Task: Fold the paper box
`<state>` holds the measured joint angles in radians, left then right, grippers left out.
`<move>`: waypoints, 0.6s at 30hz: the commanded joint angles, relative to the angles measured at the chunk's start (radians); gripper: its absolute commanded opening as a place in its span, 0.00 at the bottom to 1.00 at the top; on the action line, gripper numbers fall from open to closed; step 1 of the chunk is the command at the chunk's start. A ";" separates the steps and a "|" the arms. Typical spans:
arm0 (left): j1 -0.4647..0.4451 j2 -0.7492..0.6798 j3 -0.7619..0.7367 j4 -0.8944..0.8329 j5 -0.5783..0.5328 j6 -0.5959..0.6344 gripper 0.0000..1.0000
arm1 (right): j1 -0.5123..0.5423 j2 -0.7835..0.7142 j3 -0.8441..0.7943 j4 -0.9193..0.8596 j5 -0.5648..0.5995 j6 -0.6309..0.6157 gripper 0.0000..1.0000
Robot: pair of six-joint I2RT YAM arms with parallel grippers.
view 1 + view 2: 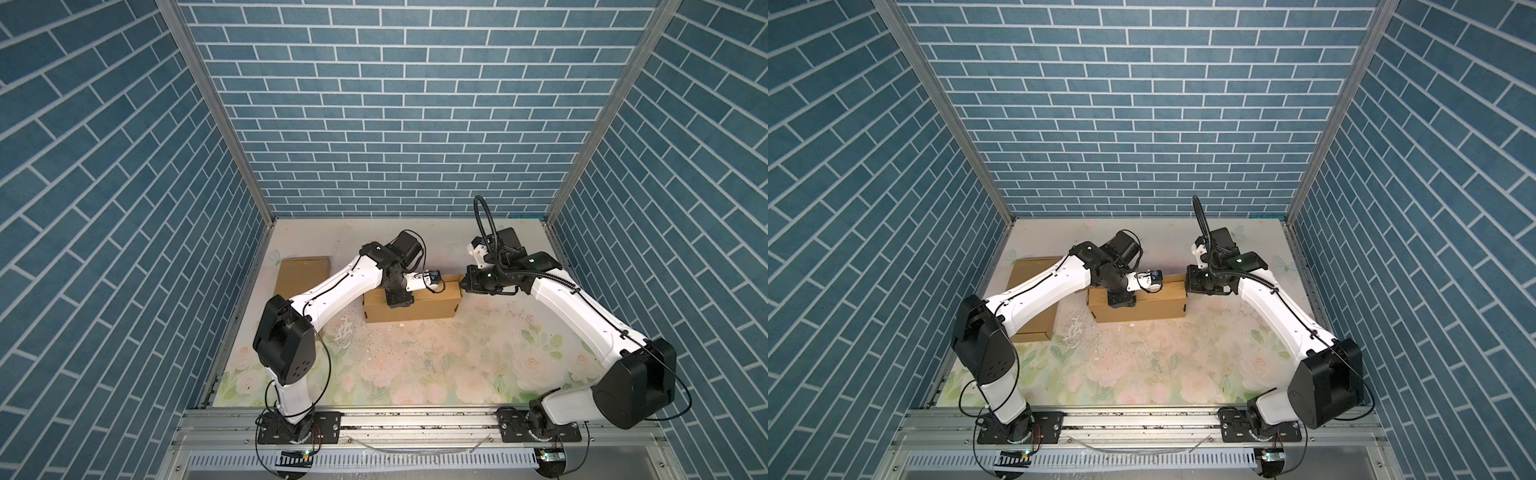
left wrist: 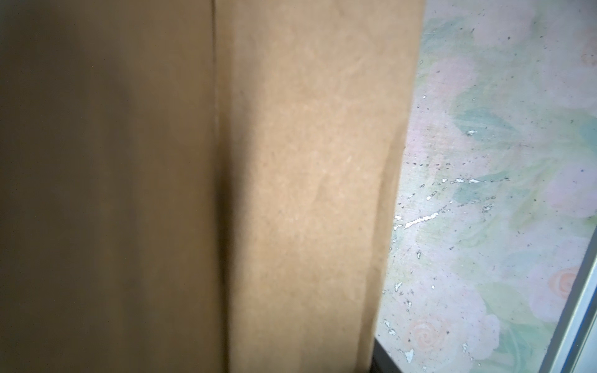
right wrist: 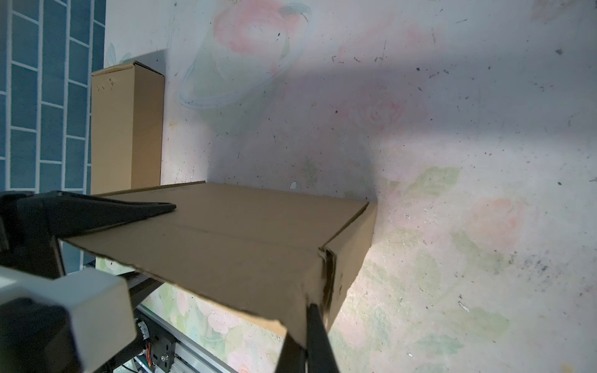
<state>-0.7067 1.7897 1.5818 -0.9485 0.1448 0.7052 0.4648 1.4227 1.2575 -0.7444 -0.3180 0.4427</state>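
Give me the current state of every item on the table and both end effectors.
paper box, erected, top flaps folded down.
second cardboard box, closed, lying flat by the left wall, no end effector on it.
left end effector, down on the paper box's top; half open.
right end effector, shut, tip against the paper box's right end.
table, floral cover scuffed and flaking.

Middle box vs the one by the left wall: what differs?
Middle box sits mid-table, long side across the view; wall box lies by the left wall, long side front to back. The left gripper and right gripper are at the middle box; the wall box is untouched. Both are plain brown cardboard.
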 commanded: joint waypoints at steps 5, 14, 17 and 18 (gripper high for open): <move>-0.001 0.029 0.002 -0.003 -0.030 -0.021 0.64 | 0.008 0.013 -0.058 -0.052 0.043 0.017 0.00; 0.020 -0.061 0.014 0.048 -0.007 -0.057 0.75 | 0.008 0.015 -0.050 -0.032 0.037 0.037 0.00; 0.028 -0.117 -0.001 0.093 0.009 -0.074 0.76 | 0.008 0.012 -0.050 -0.035 0.040 0.036 0.00; 0.029 -0.140 -0.010 0.108 0.013 -0.076 0.77 | 0.008 0.012 -0.050 -0.035 0.042 0.036 0.00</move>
<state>-0.6884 1.7298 1.5776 -0.8898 0.1352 0.6548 0.4648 1.4227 1.2476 -0.7170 -0.2951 0.4488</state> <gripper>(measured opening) 0.767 0.047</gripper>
